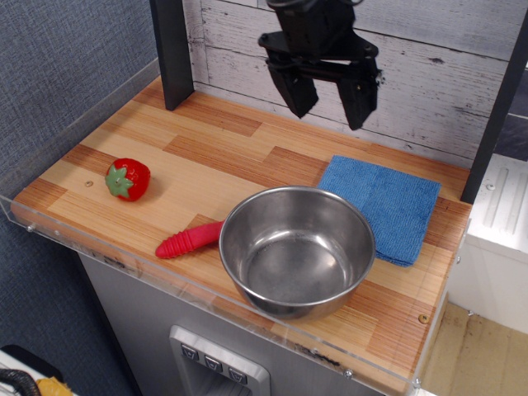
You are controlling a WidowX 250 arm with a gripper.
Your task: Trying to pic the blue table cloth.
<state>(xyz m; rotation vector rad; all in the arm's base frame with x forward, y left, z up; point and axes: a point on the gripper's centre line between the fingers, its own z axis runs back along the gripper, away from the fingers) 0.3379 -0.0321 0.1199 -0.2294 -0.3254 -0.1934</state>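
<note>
The gripper (327, 101) is seen raised above the rear of the worktop (206, 157), in front of the whitewashed plank wall (437, 58). Its jaws are spread apart and nothing is held between them. The blue table cloth (388, 203) is lying flat on the worktop at the right rear, folded with a centre crease, below and to the right of the gripper and apart from it. Its near-left edge is hidden behind the rim of the steel pan (297, 247). A red handle (188, 240) is seen projecting left from the pan. A toy strawberry (128, 179) is noted at the left, well apart.
</note>
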